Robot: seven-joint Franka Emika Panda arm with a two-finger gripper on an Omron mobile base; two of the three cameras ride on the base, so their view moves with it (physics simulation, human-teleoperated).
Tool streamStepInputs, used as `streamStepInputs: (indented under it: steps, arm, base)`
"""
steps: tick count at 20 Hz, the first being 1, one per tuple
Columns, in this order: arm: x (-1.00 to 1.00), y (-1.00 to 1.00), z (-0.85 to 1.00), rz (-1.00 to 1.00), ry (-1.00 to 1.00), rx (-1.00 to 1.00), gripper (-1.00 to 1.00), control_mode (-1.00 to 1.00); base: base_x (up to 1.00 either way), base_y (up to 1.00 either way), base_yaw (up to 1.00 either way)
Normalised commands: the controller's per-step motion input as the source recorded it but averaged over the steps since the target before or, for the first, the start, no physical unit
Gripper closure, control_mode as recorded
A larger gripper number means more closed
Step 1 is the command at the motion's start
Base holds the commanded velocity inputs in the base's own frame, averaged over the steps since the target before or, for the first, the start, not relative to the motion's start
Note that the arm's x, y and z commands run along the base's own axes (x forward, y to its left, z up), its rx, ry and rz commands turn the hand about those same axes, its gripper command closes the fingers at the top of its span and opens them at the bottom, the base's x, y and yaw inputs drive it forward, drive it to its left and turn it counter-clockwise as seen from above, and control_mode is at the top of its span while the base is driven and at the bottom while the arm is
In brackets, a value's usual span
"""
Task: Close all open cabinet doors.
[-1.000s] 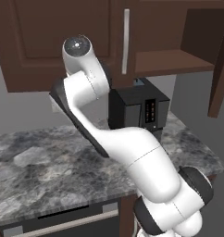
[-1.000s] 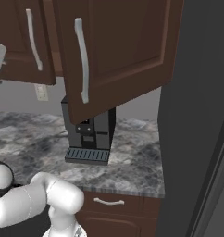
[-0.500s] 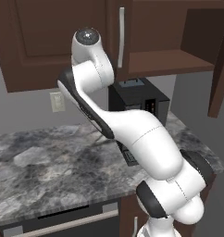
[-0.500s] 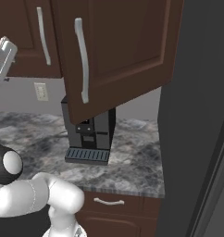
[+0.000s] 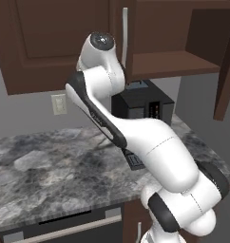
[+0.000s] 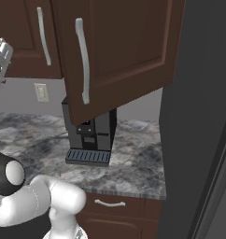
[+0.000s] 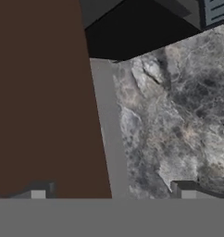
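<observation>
Left base view: my arm [image 5: 136,137] rises from the lower right, bends back over the counter and reaches up to the upper cabinets, with the topmost joint well above the lower edge of the cabinet row. My hand itself is hidden behind that joint.

Right base view: a part of my hand shows at the far left edge, high up, level with the lower part of the closed cabinet door [image 6: 28,37].

Hand view: my gripper [image 7: 111,190] points down along a brown cabinet face toward the counter. My two fingertips [image 7: 37,190] stand wide apart at the bottom corners, with nothing between them; I hold nothing.

Task items: one open cabinet door [image 6: 117,51] swings out toward the camera in the right base view, with its long silver bar handle [image 6: 82,60] near its left edge. In the left base view, the same door [image 5: 227,66] stands open at the far right edge, and the cabinet interior with its shelf [image 5: 174,64] is exposed.

Surface and room: the grey marbled countertop [image 5: 50,171] runs below the upper cabinets. A black coffee machine [image 6: 89,135] stands on it against the grey wall, under the open door. A wall outlet [image 5: 59,104] sits to its left. A base-cabinet drawer with a short handle [image 6: 109,203] lies under the counter edge.
</observation>
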Motion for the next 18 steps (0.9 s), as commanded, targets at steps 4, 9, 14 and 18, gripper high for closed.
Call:
streamStepInputs:
  steps: [4, 9, 14, 18]
  arm:
    - [-0.7, 0.0, -0.05, 0.46, -0.05, -0.05, -1.0, -1.0]
    - [-0.85, -0.04, 0.0, 0.3, 0.0, -0.2, -1.0, -1.0]
    - [-0.88, -0.32, -0.09, 0.04, 0.0, -0.16, -1.0, -1.0]
    - [-0.83, -0.44, -0.17, -0.05, 0.0, -0.12, -1.0, -1.0]
  base:
    - [0.0, 0.0, 0.0]
    - [0.0, 0.0, 0.0]
    - [0.0, 0.0, 0.0]
    - [0.0, 0.0, 0.0]
